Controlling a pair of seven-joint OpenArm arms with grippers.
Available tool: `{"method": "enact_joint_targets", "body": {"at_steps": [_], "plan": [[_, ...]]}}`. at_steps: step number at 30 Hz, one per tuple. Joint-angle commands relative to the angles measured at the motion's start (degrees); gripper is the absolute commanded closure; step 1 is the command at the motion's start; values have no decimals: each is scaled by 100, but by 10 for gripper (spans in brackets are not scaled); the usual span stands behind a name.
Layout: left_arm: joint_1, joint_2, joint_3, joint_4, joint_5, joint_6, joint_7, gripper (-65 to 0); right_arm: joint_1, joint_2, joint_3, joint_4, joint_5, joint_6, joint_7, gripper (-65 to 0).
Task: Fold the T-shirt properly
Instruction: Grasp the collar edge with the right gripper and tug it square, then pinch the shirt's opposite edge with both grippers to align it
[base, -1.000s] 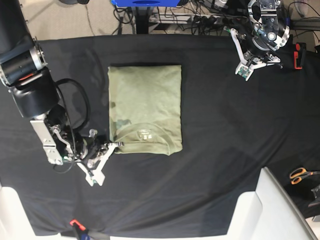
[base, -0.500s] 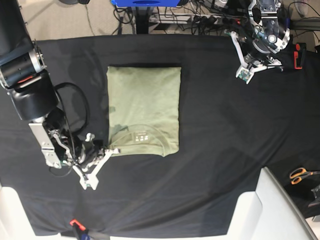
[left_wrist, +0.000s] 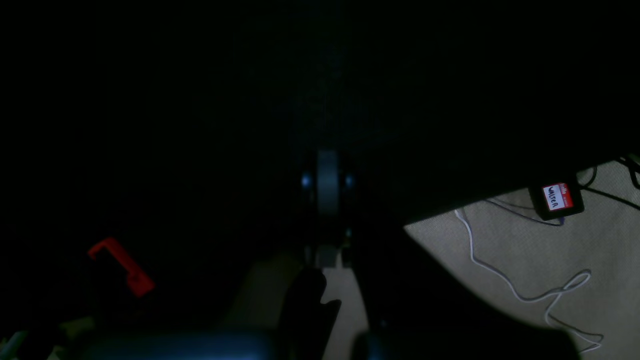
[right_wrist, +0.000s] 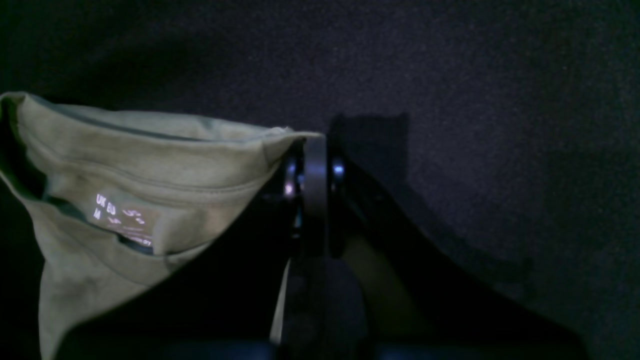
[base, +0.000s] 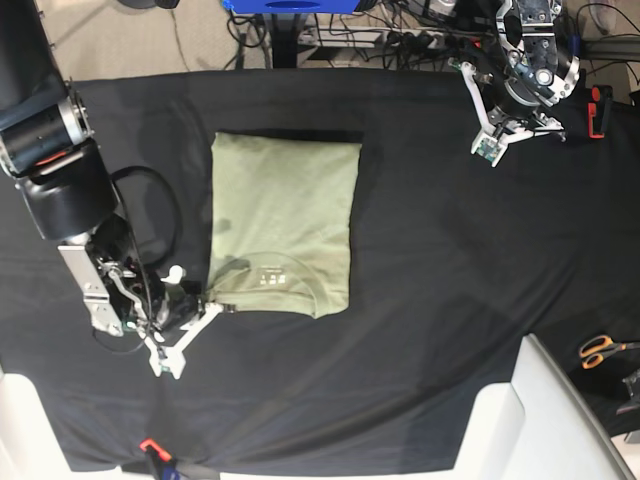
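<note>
The pale green T-shirt (base: 285, 220) lies folded into a tall rectangle on the black table cloth (base: 440, 260), collar and white label print (base: 275, 275) at its near end. My right gripper (base: 217, 305) is shut on the shirt's near-left corner. In the right wrist view the closed fingertips (right_wrist: 315, 165) pinch the fabric edge, and the T-shirt (right_wrist: 125, 165) spreads off to the left with its label (right_wrist: 120, 215) showing. My left gripper (base: 493, 143) hangs shut and empty over the far right of the table, away from the shirt. The left wrist view is very dark, showing the closed left gripper (left_wrist: 327, 175).
A red clamp (base: 598, 110) sits at the table's far right edge and shows as a red clamp (left_wrist: 122, 265) in the left wrist view. Orange-handled scissors (base: 600, 350) lie at the right. A white panel (base: 545, 420) covers the near-right corner. Cables trail on the floor (left_wrist: 525, 280).
My right gripper has pulled the shirt's near-left corner left and toward the near edge, and the whole shirt slid slightly that way. The left arm has barely shifted.
</note>
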Motion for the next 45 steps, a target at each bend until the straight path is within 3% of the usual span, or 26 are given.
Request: {"method": "enact_joint_targets", "body": {"at_steps": [1,3,8,10,12,17,20,23,25,28,33,38,45], "plan": [[7,-39,-7,85,-16,16,-34,0,174,-99,45,101,19,-10,75,-5],[7,-48,-7,85,-16,16,-34,0,166,-161,45,101,19,-10,31,-54],[7,-48,1,85,-16,16,-34,0,148,-231,45,338,19,-1,-268,-273],[7,-48,1,85,-16,16,-34,0,-81,-187,45,796,19,-10,-259,-302],[7,-48,1,85,-16,16,-34,0,-467,103,230,1622,19,-28,-250,-288],[7,-145,10,85,-68,16,-42,0,-1830,358,1276,3758,-25,-28,-496,-279],[7,-162,10,112,-68,16,-42,0,-2489,411,1531,4690,10,-28,-1094,-279],[15,-162,151,155,-77,16,-42,0,-3166,393,1601,5464,10,-1,-1349,-275],[59,-153,318,287,-77,16,-60,0,-3544,393,1592,5789,10,-1,-1349,-216],[95,-48,634,577,-279,16,-350,0,-3975,376,1592,5982,19,-1,-1340,-6],[-81,339,951,929,-1018,33,-420,0,-4292,261,1592,5745,-16,7,-1332,-5],[-468,638,1593,868,-1027,42,-412,0,-4274,253,1583,5244,-16,16,-1314,-3],[-837,664,2076,59,-1027,42,-420,0,-4265,244,1575,4743,-16,16,-936,-2]]}}
